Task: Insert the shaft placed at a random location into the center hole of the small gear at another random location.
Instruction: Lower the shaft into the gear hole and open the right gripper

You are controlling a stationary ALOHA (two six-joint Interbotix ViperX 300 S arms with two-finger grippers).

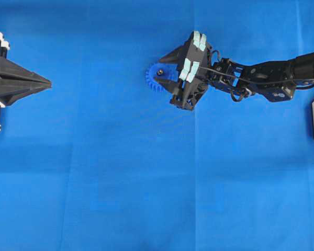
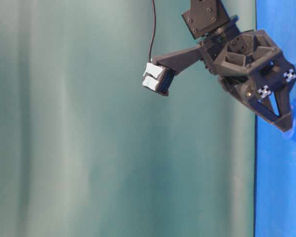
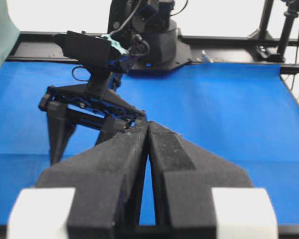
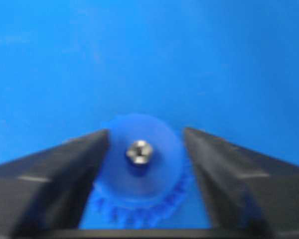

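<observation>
The center hole is hidden: the shaft (image 4: 139,151) stands in the hub of the gear (image 4: 139,167), on the cloth (image 1: 146,183) above centre. The right gripper (image 4: 145,149) straddles the gear, fingers (image 4: 65,174) spread, clear of the shaft. The left gripper (image 1: 48,82) sits pressed closed, empty.

The right arm was stretched in from the right edge of the cloth, its right gripper (image 1: 164,70) tilted downward with the fingers (image 4: 65,174) held apart. The left gripper (image 1: 48,82) was kept at the left edge, fingers pressed together.
</observation>
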